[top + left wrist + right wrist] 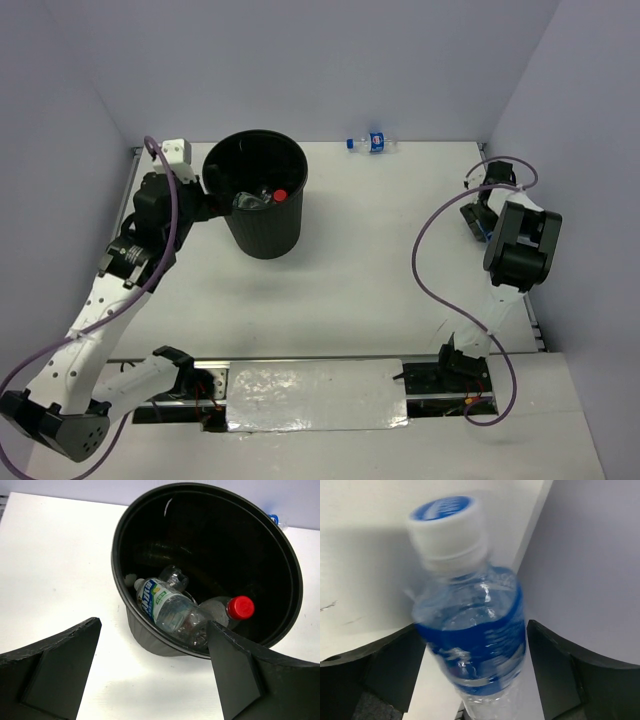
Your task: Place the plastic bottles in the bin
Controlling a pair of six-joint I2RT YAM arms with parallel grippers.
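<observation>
Right gripper [472, 630], at the right edge of the top view, is closing around a blue-label bottle [465, 605], cap pointing away from the wrist; the bin [265, 235] lies well to its left, beside the wide-open, empty left gripper [154, 625].

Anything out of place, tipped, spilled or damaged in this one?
Nothing is damaged or spilled. The bin stands upright with bottles inside. One blue-labelled bottle lies on its side by the far wall, away from the bin, not yet collected. The right gripper is closing around a white-capped bottle, blurred in its wrist view.
</observation>
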